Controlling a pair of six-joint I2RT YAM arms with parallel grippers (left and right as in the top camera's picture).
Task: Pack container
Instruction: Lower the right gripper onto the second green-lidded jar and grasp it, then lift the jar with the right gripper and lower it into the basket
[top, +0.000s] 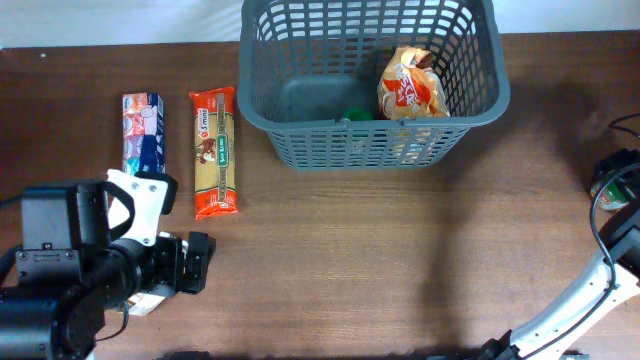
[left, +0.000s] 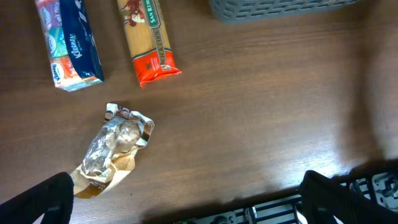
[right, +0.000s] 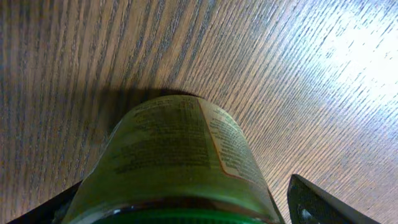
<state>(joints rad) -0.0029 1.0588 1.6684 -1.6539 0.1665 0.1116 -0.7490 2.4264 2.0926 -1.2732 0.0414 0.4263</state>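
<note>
Two claws spread wide: my right claw (right: 180, 214) straddles jar (right: 174, 149), unclamped; left claw (left: 186, 202) empty above foil packet (left: 112, 149).

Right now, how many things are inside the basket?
2: an orange snack bag at the right wall of the basket, and a green item low by its near wall. More may hide behind the lattice.

Dark wood-grain table (top: 400, 270) spread below me, a white strip (top: 120, 18) ran along the overhead's top edge, and glare (right: 367, 56) washed my right wrist view's upper right.
</note>
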